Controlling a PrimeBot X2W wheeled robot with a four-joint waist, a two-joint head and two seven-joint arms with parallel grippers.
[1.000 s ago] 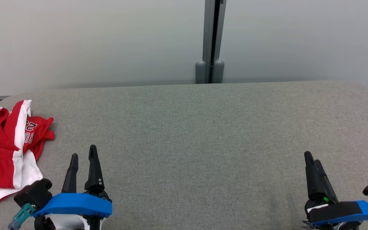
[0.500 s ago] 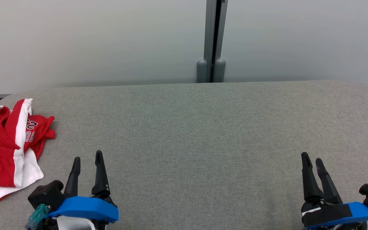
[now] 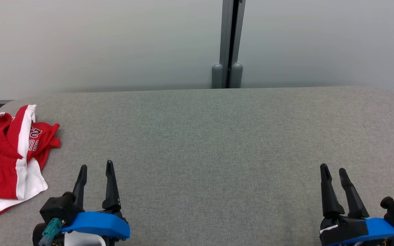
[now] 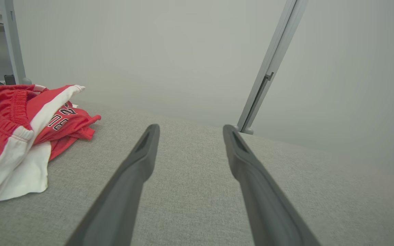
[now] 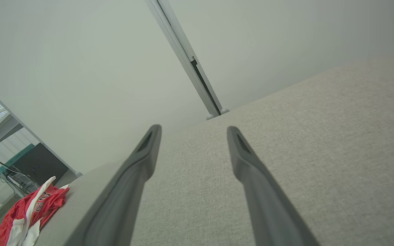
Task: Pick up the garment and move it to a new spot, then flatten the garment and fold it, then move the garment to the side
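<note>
Head view, quick: where's the garment? (A)

The garment (image 3: 9,160) is at the robot's left end of the grey padded surface (image 3: 217,136), with part of it cut off by the frame edge. It's red and white with an elastic waistband and a printed number, and it lies bunched with folds over folds. (B)

Grippers? (A)

The left gripper (image 3: 96,164) has its fingers spread and nothing between them. It's near the garment, on its right side, and not touching it. The right gripper (image 3: 332,167) is also spread and holds nothing. It's at the other end of the surface, well apart from the cloth. Both wrist views back this up, showing bare grey fabric in the gap between each pair of fingers. (B)

Progress? (A)

My call is that the task is at the very start. The cloth is crumpled, not flat and not folded, and nothing has a grip on it. Pick-up, move to a new spot, flatten, fold and shift aside are all left to do. The left arm looks like the closer one for the first grab. (B)

Containers? (A)

I have none to log. The garment lies straight on the surface, with nothing on top of it, and I can't tell whether anything is tucked inside the folds. (B)
</note>
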